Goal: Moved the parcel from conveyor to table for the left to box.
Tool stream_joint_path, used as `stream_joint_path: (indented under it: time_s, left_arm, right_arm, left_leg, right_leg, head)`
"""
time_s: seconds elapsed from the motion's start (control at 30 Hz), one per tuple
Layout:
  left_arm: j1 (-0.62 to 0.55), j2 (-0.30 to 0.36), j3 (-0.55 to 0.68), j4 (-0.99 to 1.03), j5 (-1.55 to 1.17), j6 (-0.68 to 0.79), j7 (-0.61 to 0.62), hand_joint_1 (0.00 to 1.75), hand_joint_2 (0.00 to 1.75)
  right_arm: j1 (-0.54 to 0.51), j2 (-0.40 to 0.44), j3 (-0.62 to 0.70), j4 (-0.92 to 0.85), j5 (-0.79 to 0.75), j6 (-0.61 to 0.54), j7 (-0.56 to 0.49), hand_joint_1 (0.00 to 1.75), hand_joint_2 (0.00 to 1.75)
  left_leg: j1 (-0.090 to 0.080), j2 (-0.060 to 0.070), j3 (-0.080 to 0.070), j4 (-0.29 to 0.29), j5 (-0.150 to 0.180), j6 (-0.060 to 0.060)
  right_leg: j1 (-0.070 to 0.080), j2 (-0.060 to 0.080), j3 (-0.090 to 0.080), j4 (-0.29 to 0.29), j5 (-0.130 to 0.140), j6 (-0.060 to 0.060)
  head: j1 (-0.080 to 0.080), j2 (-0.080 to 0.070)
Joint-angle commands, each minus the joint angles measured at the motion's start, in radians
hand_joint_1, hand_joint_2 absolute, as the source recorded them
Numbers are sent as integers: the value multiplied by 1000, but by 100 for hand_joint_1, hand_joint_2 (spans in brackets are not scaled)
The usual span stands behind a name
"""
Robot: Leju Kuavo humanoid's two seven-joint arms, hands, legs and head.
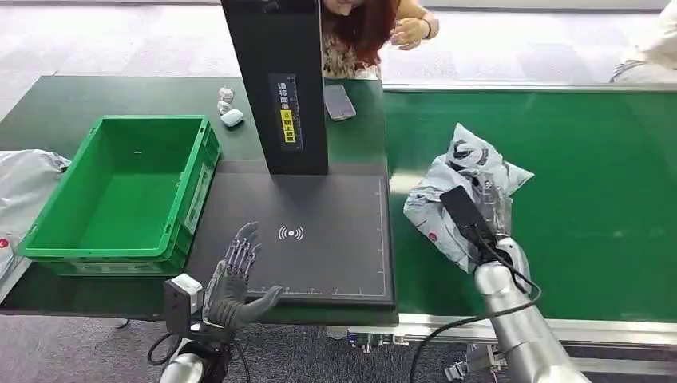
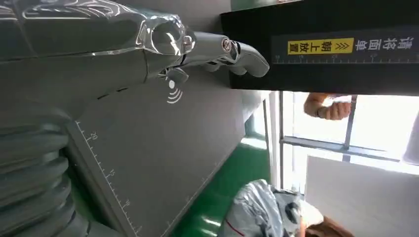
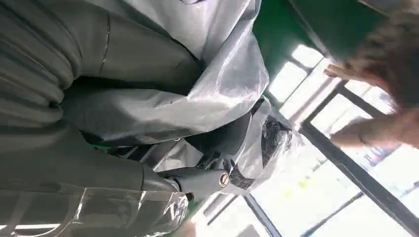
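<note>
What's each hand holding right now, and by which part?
Right hand grips the grey crumpled plastic parcel around its near, lower side, over the green conveyor belt. Left hand holds nothing, fingers apart.

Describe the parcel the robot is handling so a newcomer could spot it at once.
Start at the green conveyor belt right of the dark scan pad. Near its pad-side edge sits the parcel, gripped by the right hand. It is a crumpled grey plastic mailer bag with dark print, unlike the rigid green crate.

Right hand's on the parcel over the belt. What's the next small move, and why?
Probably lift the parcel a little and carry it left onto the dark pad. The right hand already grips it over the belt, and the left hand waits open by the pad.
</note>
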Motion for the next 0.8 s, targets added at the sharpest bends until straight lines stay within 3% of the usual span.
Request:
stream_joint_path:
  time_s: [0.03, 0.23, 0.33, 0.4, 0.47, 0.57, 0.8]
  left_arm:
    - [-17, 13, -9, 29, 3, 5, -9, 0, 175]
    - [-26, 11, -3, 40, 2, 13, -21, 0, 175]
    - [-34, -1, 14, 40, -9, 68, -56, 0, 175]
    - [-43, -14, 27, 23, -64, 241, -115, 0, 175]
    - [-44, -12, 28, -4, -40, 309, -137, 0, 175]
    - [-35, -13, 30, -41, -9, 342, -148, 0, 175]
    - [-34, -11, 11, -36, 18, 367, -166, 0, 175]
  right_arm:
    - [39, 55, -32, -265, -39, -65, -99, 175, 175]
    - [31, 52, 39, -303, -24, -48, -154, 175, 175]
    - [7, 56, 152, -308, 43, -22, -215, 175, 175]
    - [-31, 70, 316, -288, 169, 11, -216, 175, 175]
    - [-88, 94, 481, -216, 253, 70, -202, 175, 175]
    - [-189, 124, 682, -67, 261, 153, -189, 175, 175]
    - [-235, 184, 825, 130, 204, 277, -228, 175, 175]
  left_leg:
    - [0, 3, 1, 0, -1, -1]
    - [0, 4, 2, -1, -1, -1]
    - [0, 5, 1, 0, -1, -1]
    - [0, 9, 2, 0, -1, -2]
    - [0, 9, 0, 0, -1, -1]
    - [0, 16, 1, 0, -2, -3]
    - [2, 12, 4, -2, -1, -3]
  right_leg:
    - [0, 2, 0, 1, 0, -2]
    - [0, 3, 0, 0, 0, -2]
    - [0, 3, 0, 0, 0, -2]
    - [0, 7, -1, 1, 1, -2]
    - [0, 7, -2, 1, 1, -2]
    - [1, 15, -3, 2, 2, -3]
    - [2, 10, 0, 1, 0, -5]
  head:
    - [0, 0]
    - [0, 0]
    - [0, 0]
    - [0, 0]
    - [1, 0]
    - [0, 0]
    - [0, 0]
